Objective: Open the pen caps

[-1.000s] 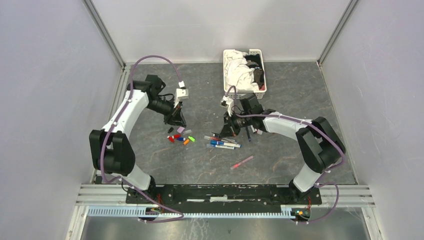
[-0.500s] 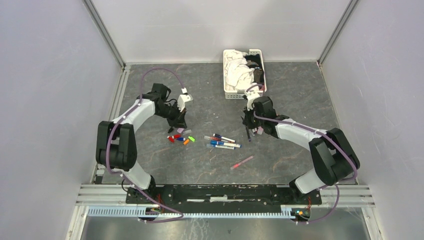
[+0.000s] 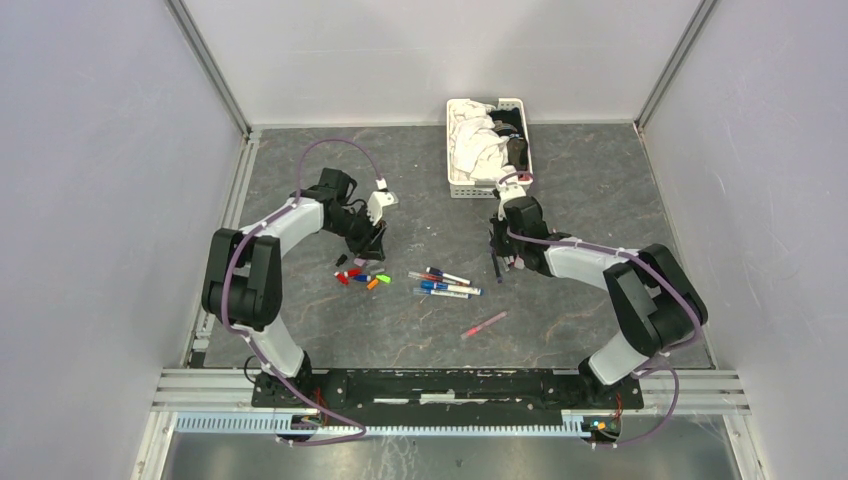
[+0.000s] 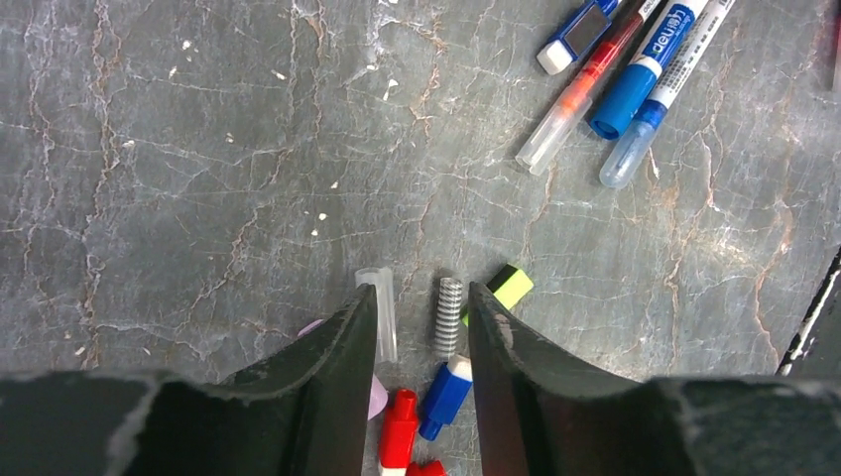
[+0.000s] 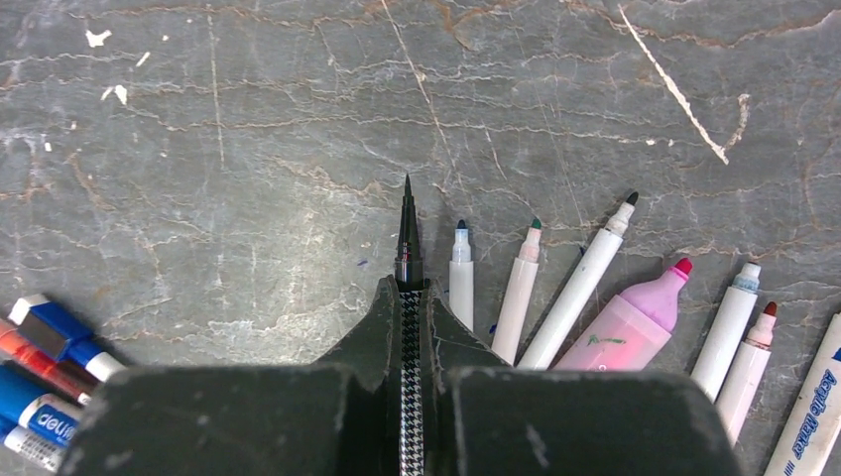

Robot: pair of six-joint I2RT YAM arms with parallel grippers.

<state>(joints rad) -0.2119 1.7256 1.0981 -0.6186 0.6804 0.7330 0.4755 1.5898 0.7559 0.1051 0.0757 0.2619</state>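
Right now my left gripper stands with its jaws parted and nothing between them, low over the loose pile of small coloured plastic pen caps on the dark stone-patterned table. A grey stripe-patterned cap lies just ahead of the gap. A clear cap sits beside one finger and a yellow-green cap beside the other. My right gripper is clamped on a thin black houndstooth-patterned pen, its bare brush tip pointing away. That pen is just beside a row of uncapped white-barrelled pens laid out on the table.

Between the two groups lie the capped pens, with blue and red ends on; those are what is left, I judge. They look light, stiff and smooth, so they will likely skid or roll under a poor pinch. I would take a barrel across its middle with one gripper and the stubby cap squarely with the other. Then I would pull straight along the pen, since a slanted pull could jam the cap or flick it away.
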